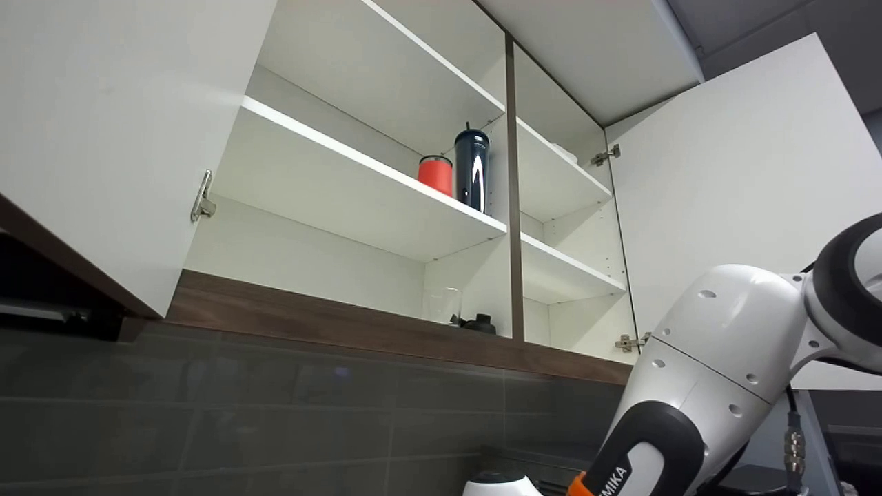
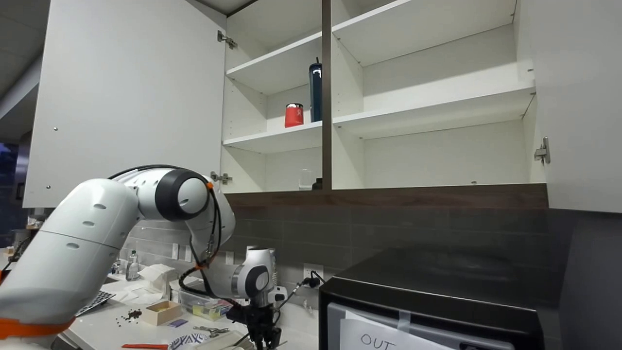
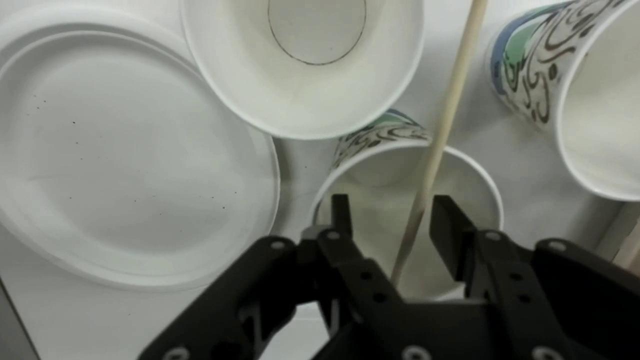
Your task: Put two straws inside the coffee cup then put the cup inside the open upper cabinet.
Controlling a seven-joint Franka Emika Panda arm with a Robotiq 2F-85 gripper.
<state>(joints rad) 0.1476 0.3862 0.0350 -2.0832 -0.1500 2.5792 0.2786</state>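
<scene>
In the wrist view a white coffee cup [image 3: 382, 136] with a green-grey print stands below my gripper [image 3: 392, 202], its mouth facing the camera. A thin light wooden stick [image 3: 454, 90], the only straw-like thing visible, leans in this cup over its rim. The stick passes between my open fingers, which do not appear to grip it. In an exterior view my gripper [image 2: 265, 335] points down low over the counter; the cup there is out of view. The white upper cabinet [image 1: 310, 227] has its doors wide open in both exterior views [image 2: 437, 153].
A second patterned cup [image 3: 537, 65], a white cup [image 3: 300, 100] and a paper plate [image 3: 135, 160] surround the cup. A black microwave [image 2: 427, 282] stands beside the gripper. A red cup [image 1: 435, 176] and dark blue bottle [image 1: 472, 169] stand on the middle shelf, a clear glass [image 1: 441, 304] below.
</scene>
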